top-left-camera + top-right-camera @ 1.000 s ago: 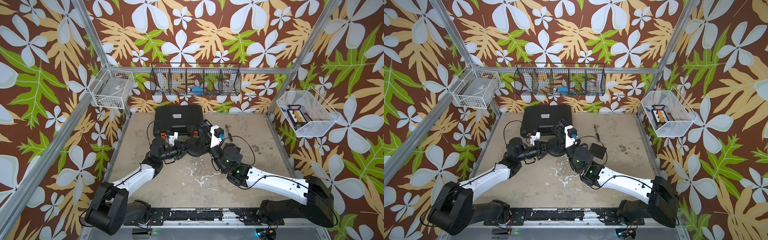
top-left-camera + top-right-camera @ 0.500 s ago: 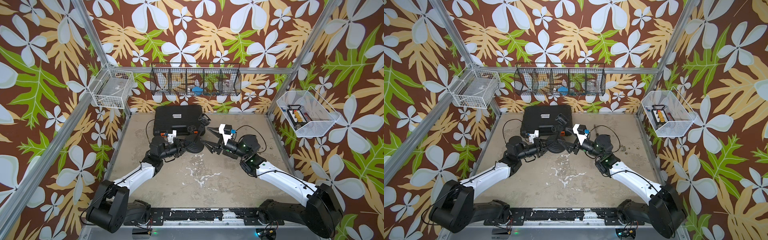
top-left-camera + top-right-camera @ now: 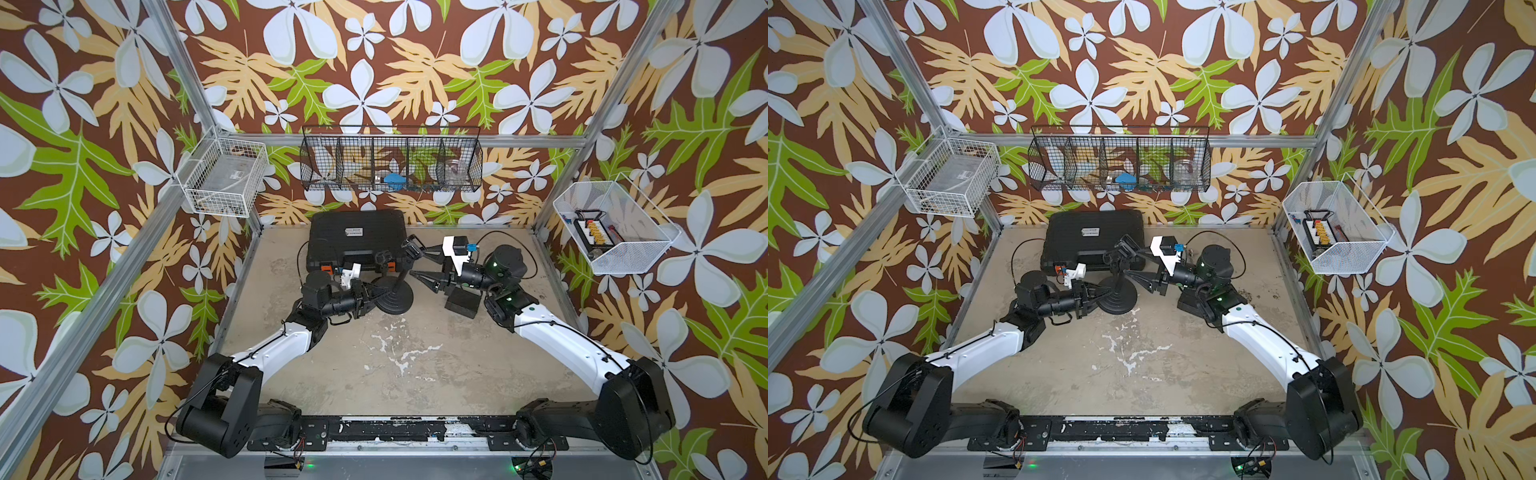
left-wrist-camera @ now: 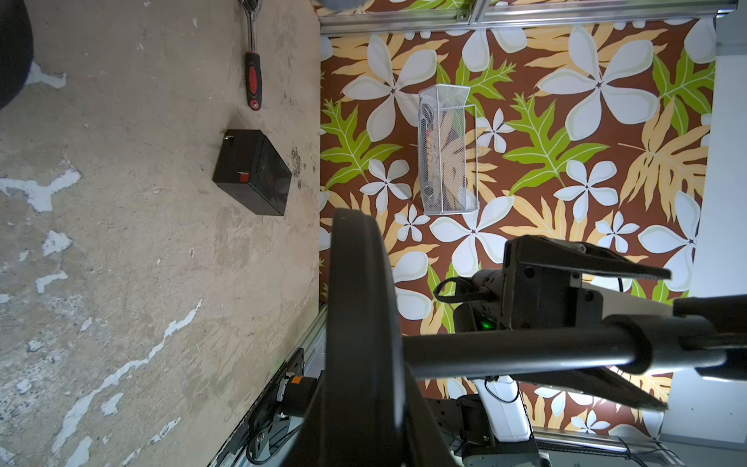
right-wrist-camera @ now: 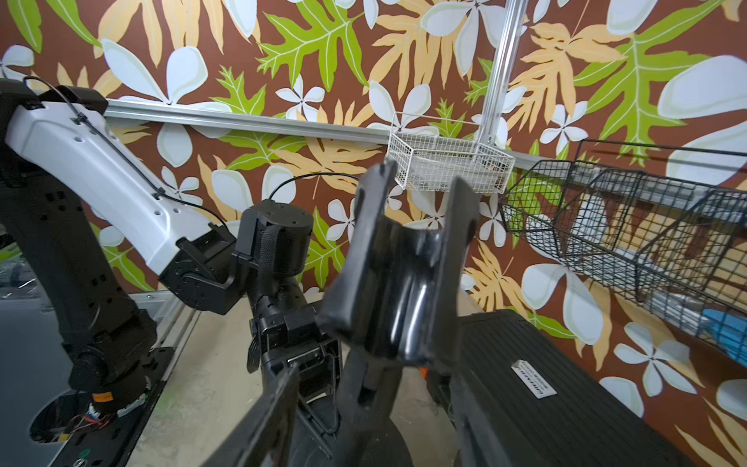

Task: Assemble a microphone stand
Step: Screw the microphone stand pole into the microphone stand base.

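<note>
We see the microphone stand (image 3: pixel 398 286) as one black piece held above the table (image 3: pixel 374 374) by the left gripper, just in front of the black case (image 3: pixel 353 237). The round base (image 3: pixel 399 305) is a flat disc with a raised centre. A thin pole (image 3: pixel 401 274) rises from that centre (collar (image 4: pixel 642 351) visible partway along it in the left wrist view). A mic clip (image 3: pixel 411 249) sits on the pole's top. In the right wrist view we see it as a glossy U-shaped cradle with two flaring walls, slightly tilted.
</note>
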`<state>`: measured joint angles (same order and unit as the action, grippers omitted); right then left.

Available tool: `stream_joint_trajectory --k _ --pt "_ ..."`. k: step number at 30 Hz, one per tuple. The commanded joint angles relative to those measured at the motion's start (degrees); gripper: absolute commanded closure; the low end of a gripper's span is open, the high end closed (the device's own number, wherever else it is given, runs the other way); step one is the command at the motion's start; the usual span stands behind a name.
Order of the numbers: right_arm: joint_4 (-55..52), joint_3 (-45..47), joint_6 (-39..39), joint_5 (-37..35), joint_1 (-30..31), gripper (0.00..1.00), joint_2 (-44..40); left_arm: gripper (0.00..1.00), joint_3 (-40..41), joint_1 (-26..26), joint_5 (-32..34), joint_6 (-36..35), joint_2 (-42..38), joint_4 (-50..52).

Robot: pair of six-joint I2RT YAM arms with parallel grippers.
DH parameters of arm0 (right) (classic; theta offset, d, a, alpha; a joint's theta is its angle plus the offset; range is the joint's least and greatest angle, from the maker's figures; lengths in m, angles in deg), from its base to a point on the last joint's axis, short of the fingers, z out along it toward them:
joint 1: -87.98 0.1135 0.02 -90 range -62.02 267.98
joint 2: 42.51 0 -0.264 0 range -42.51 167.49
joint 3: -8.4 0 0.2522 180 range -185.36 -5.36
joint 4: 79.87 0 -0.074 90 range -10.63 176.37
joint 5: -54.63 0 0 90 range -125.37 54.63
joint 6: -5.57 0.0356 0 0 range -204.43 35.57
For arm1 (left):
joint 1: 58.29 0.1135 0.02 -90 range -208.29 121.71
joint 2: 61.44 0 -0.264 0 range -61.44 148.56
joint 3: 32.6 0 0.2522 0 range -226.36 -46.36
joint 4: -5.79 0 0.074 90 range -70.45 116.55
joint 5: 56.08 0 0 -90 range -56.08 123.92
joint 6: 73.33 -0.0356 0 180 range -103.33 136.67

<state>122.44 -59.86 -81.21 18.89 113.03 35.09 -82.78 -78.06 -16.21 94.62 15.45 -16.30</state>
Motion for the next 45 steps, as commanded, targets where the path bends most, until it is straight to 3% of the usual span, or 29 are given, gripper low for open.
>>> stream_joint_trajectory --k 1,5,12,17,18,22,25,29,30,32,34,36,37,39,41,42,45 --pt "2.37 -0.98 1.61 8.34 -0.01 0.39 1.16 1.00 -1.02 0.08 -3.41 -0.17 0.70 -4.00" --pt "2.67 -2.60 1.77 12.96 -0.01 0.42 3.22 1.00 -1.02 0.08 -4.87 0.85 1.99 -5.66" --pt "7.08 -3.58 6.90 14.48 -0.01 0.65 5.75 1.00 -1.02 0.08 -5.39 2.15 2.83 -7.84" --pt "10.28 -1.08 11.37 7.20 0.46 0.94 5.54 1.00 -0.55 0.08 -4.20 3.21 2.66 -9.56" --pt "10.25 -0.07 11.62 3.61 1.04 1.00 4.88 1.00 -0.26 0.08 -3.75 3.63 2.58 -10.33" --pt "8.14 5.12 9.87 -19.05 7.11 1.00 0.03 1.00 0.65 0.08 -2.58 5.84 2.48 -13.45" --pt "5.06 8.27 8.29 -45.71 15.41 1.00 -3.36 1.00 0.41 0.08 -1.82 5.92 2.18 -13.59" --pt "1.03 7.47 4.44 -89.30 28.57 1.00 -2.71 1.00 0.21 0.08 -0.15 4.75 1.19 -11.77" --pt "2.20 7.01 2.13 -96.47 30.76 1.00 -1.56 1.00 0.21 0.08 0.24 4.63 0.93 -11.40" --pt "5.35 6.95 -1.24 -102.24 32.97 1.00 -0.41 1.00 0.21 0.08 1.06 4.44 0.73 -11.29" --pt "5.44 6.13 -2.22 -102.47 33.45 1.00 0.08 1.00 0.15 0.08 1.57 4.46 0.80 -11.17" --pt "1.61 3.88 -2.06 -97.12 33.36 1.00 0.22 1.00 0.12 0.08 1.78 4.74 1.22 -11.58" --pt "-0.31 2.97 -2.08 -93.35 33.21 0.89 0.05 1.00 -0.01 0.08 1.79 4.96 1.49 -11.85" --pt "-4.07 1.47 -2.34 -82.14 32.09 0.53 -1.16 1.00 -0.26 0.13 1.87 5.18 2.10 -12.39" --pt "-6.15 1.32 -2.35 -70.71 30.34 0.28 -3.13 1.00 -0.64 0.26 2.01 5.19 2.71 -12.40" --pt "-6.96 1.76 -2.30 -64.10 28.96 0.23 -4.21 1.00 -0.75 0.23 2.04 5.28 3.04 -12.60" --pt "-8.64 3.43 -2.13 -46.99 24.25 0.19 -8.19 1.00 -0.95 0.34 1.90 5.91 3.86 -13.47"
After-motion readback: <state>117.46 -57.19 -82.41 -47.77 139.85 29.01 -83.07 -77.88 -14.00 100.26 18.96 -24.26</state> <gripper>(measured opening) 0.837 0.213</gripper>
